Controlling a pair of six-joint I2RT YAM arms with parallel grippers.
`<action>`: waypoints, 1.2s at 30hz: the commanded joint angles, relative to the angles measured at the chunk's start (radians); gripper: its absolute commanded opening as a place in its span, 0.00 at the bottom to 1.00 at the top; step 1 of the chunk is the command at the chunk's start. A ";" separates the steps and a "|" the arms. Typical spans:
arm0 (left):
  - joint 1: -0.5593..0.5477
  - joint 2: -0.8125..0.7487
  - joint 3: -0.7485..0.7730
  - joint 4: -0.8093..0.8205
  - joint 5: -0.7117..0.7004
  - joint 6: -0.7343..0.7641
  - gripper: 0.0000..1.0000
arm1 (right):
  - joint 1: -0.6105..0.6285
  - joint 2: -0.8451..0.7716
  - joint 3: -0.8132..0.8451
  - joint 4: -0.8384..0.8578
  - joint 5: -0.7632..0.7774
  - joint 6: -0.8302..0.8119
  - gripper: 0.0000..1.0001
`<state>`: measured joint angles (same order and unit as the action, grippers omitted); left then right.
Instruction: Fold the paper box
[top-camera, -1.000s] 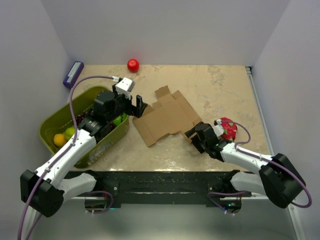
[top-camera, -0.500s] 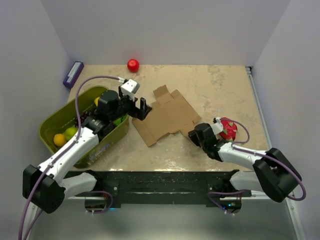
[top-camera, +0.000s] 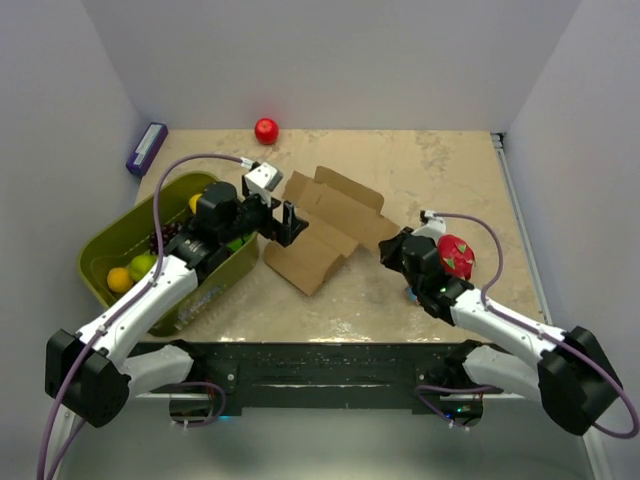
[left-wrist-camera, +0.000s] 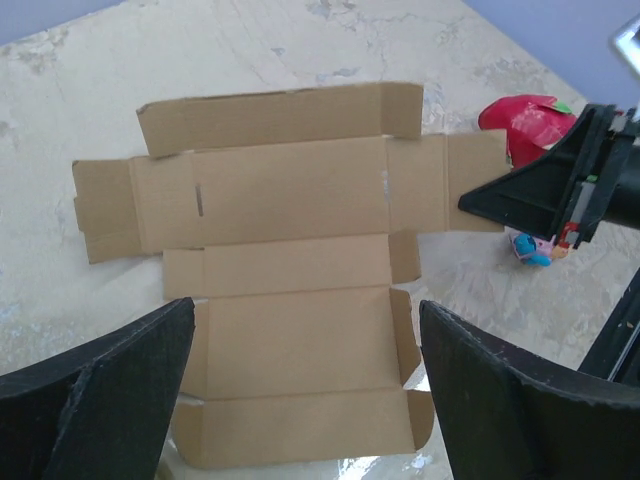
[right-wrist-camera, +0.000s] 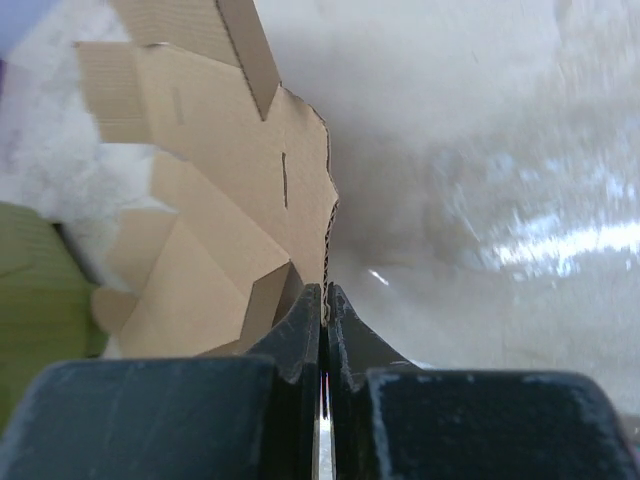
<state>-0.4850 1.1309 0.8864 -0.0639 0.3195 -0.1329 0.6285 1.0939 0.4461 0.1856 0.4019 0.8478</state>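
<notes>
At table (top-camera: 440, 170) centre, right pincer (top-camera: 392, 250) pinches paper box (top-camera: 330, 228) edge; left pincer (top-camera: 290, 222) wide open

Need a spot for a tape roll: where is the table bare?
Barest: the far right of the table, between the paper box, the red toy fruit and the right wall. A strip runs between box and arm bases. Crowded: the left, with green basket and open left gripper; the right gripper is shut on the box's edge.

Thin brown die-cut cardboard sheet (top-camera: 325, 228), unfolded, flaps out, centre of top view, right end tilted up off desk (top-camera: 450, 170).
</notes>
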 joint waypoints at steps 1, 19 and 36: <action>-0.003 -0.023 0.029 0.049 -0.005 0.022 0.99 | -0.003 -0.113 0.104 -0.009 -0.014 -0.263 0.00; 0.259 0.060 0.185 0.278 0.414 -0.134 1.00 | -0.007 -0.342 0.440 -0.403 -0.483 -0.541 0.00; 0.319 0.086 0.098 0.426 0.566 -0.255 1.00 | -0.007 -0.399 0.568 -0.502 -0.785 -0.550 0.00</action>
<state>-0.1722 1.2312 0.9993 0.2932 0.8608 -0.3500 0.6216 0.6914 0.9703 -0.3069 -0.2493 0.3145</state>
